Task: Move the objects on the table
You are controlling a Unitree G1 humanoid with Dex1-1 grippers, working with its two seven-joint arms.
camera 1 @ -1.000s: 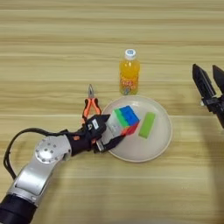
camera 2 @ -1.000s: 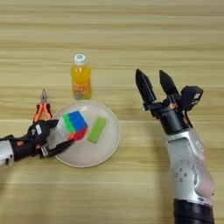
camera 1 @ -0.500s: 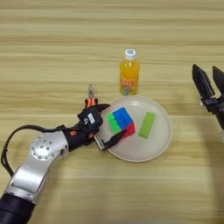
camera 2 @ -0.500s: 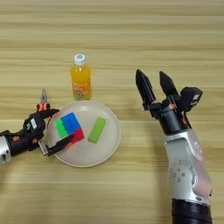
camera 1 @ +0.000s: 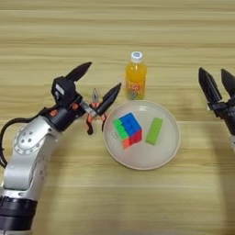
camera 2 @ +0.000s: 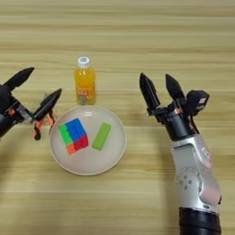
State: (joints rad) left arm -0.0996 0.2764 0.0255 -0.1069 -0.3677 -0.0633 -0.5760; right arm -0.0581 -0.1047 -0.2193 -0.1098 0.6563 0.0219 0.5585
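The multicoloured puzzle cube lies on the left half of a cream plate, beside a green block. The orange-juice bottle stands upright just behind the plate, white cap on top. My left gripper hovers open to the left of the plate, lifted clear of the cube, with nothing between its black fingers. My right gripper is parked to the right of the plate with its fingers spread open and pointing away from me.
Small orange-handled pliers lie on the table by the plate's left rim, under my left gripper.
My left gripper was shut on the cube at the plate; it has let go, opened and drawn back up and to the left. The cube now rests on the plate. The right arm stayed put.
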